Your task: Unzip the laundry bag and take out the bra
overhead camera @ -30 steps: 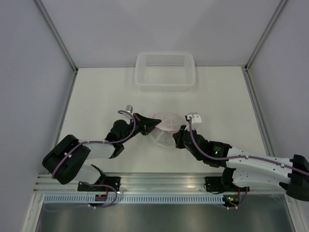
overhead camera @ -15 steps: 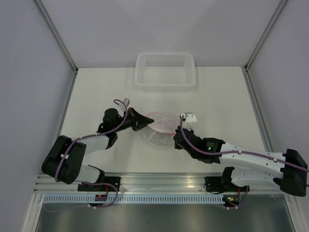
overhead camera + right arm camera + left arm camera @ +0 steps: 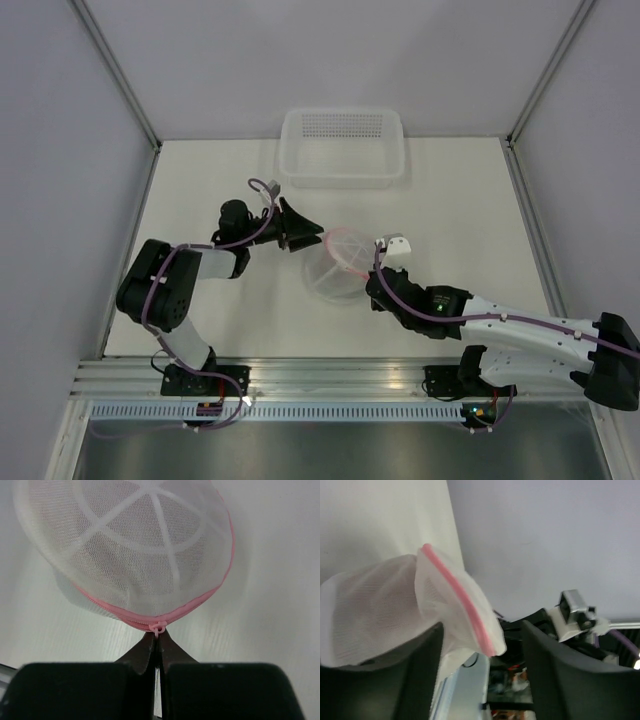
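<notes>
While my right gripper (image 3: pixel 156 639) pinches the pink zipper pull (image 3: pixel 158 628), laundry bag (image 3: pixel 140 555) domed just ahead of it, my left gripper (image 3: pixel 482 645) spread wide, mesh flap (image 3: pixel 450 600) loose between its fingers (image 3: pixel 555 680)

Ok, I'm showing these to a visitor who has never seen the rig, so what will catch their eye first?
Most likely the white mesh laundry bag with pink trim, in the middle of the overhead view. The right gripper is pinched shut on its pink zipper pull, while the left gripper stands open around a flap of the mesh. A clear plastic basket sits at the far edge.
</notes>
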`<state>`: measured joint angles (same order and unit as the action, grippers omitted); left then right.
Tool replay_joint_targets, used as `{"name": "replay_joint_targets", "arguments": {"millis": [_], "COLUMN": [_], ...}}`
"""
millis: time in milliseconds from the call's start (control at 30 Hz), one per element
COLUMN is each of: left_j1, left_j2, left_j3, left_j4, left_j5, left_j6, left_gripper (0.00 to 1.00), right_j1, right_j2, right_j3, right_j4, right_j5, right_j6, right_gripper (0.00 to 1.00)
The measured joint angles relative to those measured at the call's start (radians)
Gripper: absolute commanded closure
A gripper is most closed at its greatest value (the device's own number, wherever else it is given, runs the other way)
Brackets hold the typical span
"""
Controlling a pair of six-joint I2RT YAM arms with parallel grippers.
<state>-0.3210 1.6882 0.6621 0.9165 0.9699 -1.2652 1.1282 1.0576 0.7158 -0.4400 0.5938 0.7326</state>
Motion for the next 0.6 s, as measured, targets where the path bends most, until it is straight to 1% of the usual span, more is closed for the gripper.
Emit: {"name": "replay_joint_targets", "arguments": {"millis": [100, 133, 167, 233, 333, 500, 600], "left_j1": [0.033, 0.037, 0.036, 0.021, -0.027, -0.172, -0.259], "left_j2": [-0.002, -0.025, -0.04, -0.121, -0.311, -0.557, -0.643], "left_j3": [-0.048, -0.09, -0.111, -0.192, -0.266, -0.267, -0.262], "left_j4": [0.097, 0.114, 0.114, 0.086, -0.049, -0.259, -0.373], "left_j5": [-0.028, -0.052, -0.055, -0.103, -0.178, -0.315, -0.386], "left_j6": [-0.057, -0.076, -0.08, -0.084, -0.078, -0.072, -0.072], "left_gripper": [0.04, 0.0, 0.0, 0.0, 0.0, 0.0, 0.0], "right_j1": [-0.006, -0.006, -0.007, -0.006, -0.006, -0.006, -0.006], "right_j2": [0.001, 0.002, 0.003, 0.006, 0.01, 0.021, 0.023], "right_j3": [-0.013, -0.016, -0.017, -0.018, -0.024, -0.05, -0.063], "right_j4": [-0.029, -0.033, -0.034, -0.026, 0.004, 0.108, 0.166], "right_j5": [0.001, -0.001, -0.003, -0.017, -0.047, -0.16, -0.23], "right_j6": [-0.019, -0.025, -0.029, -0.04, -0.059, -0.098, -0.11], "right_gripper": [0.99, 1.0, 1.0, 1.0, 1.0, 1.0, 1.0]}}
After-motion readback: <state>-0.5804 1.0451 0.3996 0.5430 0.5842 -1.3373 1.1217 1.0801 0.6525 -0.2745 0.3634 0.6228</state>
